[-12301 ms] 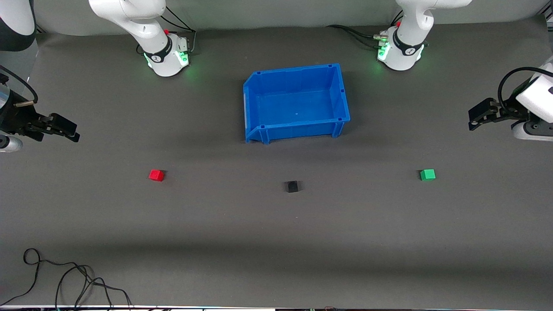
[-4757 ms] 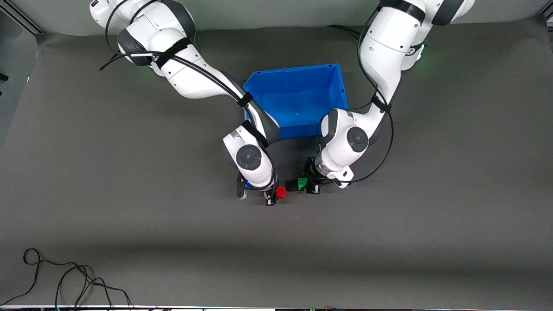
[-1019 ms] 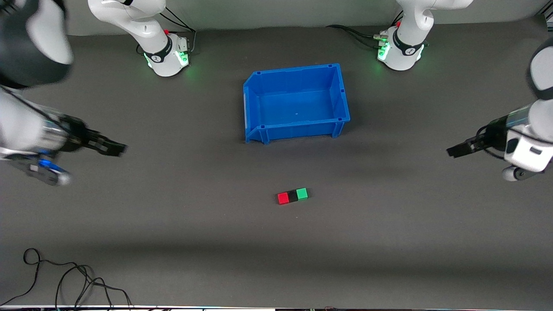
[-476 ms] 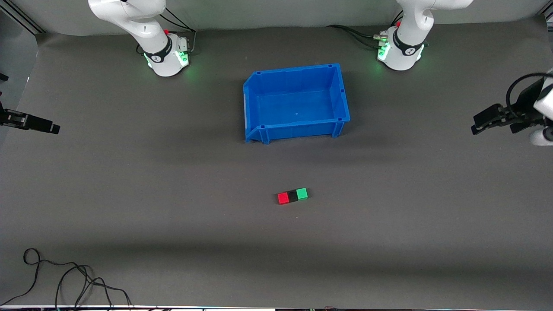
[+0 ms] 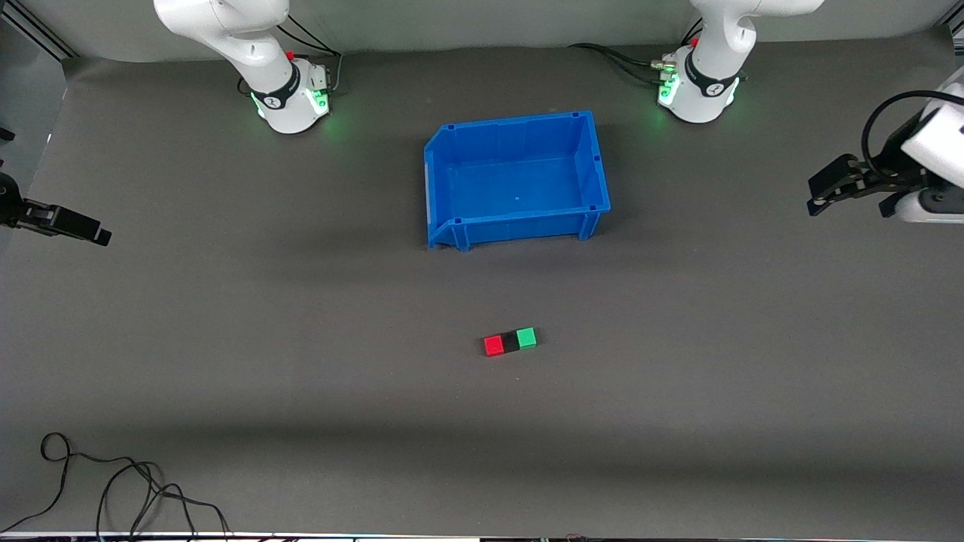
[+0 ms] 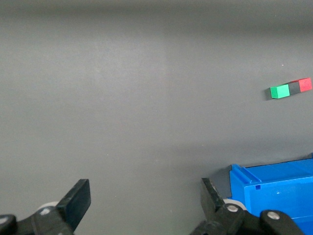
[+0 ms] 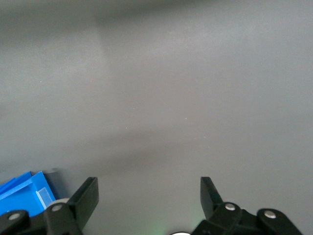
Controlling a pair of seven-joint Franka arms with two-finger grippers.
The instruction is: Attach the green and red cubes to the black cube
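The red cube [image 5: 493,345], black cube [image 5: 510,342] and green cube [image 5: 526,337] lie joined in one short row on the dark mat, black in the middle, nearer the front camera than the blue bin. The left wrist view shows the same row: green cube [image 6: 279,91], black cube [image 6: 294,87], red cube [image 6: 305,84]. My left gripper [image 5: 819,197] [image 6: 145,193] hangs open and empty at the left arm's end of the table. My right gripper [image 5: 96,234] [image 7: 149,191] hangs open and empty at the right arm's end.
An empty blue bin [image 5: 440,177] stands mid-table between the arm bases; its corner [image 6: 274,191] [image 7: 27,191] shows in both wrist views. A loose black cable [image 5: 113,482] lies at the front corner toward the right arm's end.
Both arms have drawn back from the middle toward the table's ends, the right gripper closing slightly. The row of three cubes has not moved.
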